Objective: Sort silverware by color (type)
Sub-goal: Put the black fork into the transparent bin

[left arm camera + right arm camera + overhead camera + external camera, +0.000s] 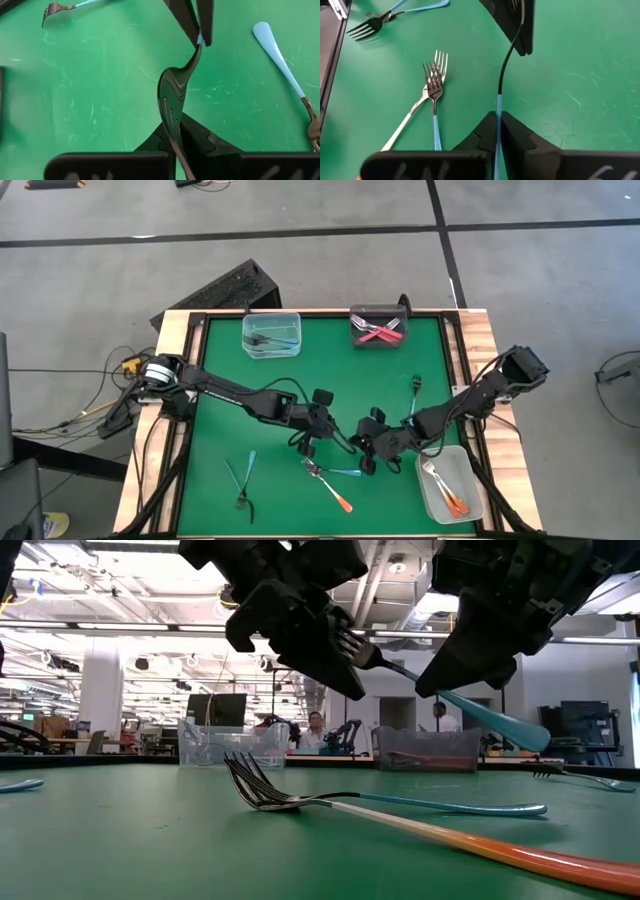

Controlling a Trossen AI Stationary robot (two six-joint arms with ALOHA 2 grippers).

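A fork with a blue handle hangs in the air over the middle of the green table, between my two grippers. My left gripper is shut on its tine end, and my right gripper is shut on its handle. In the low view the left gripper is on the picture's left and the right gripper on its right. Below them a blue fork and an orange fork lie on the table with their tines crossed. My left gripper pinches the fork's tine head between its two fingers, which slant down from the table's left. The tines run back between the fingers. The fork is lifted clear of the table. My right gripper pinches the blue handle near the dark neck between its two fingers, slanting down from the table's right. The handle's free end sticks out past the fingers, lower than the tines. No part of the fork rests on the table.
A clear tub with blue forks stands at the far left, and a dark tub with red forks at the far middle. A clear tub with orange forks stands near right. Two forks lie near left, one at the right.
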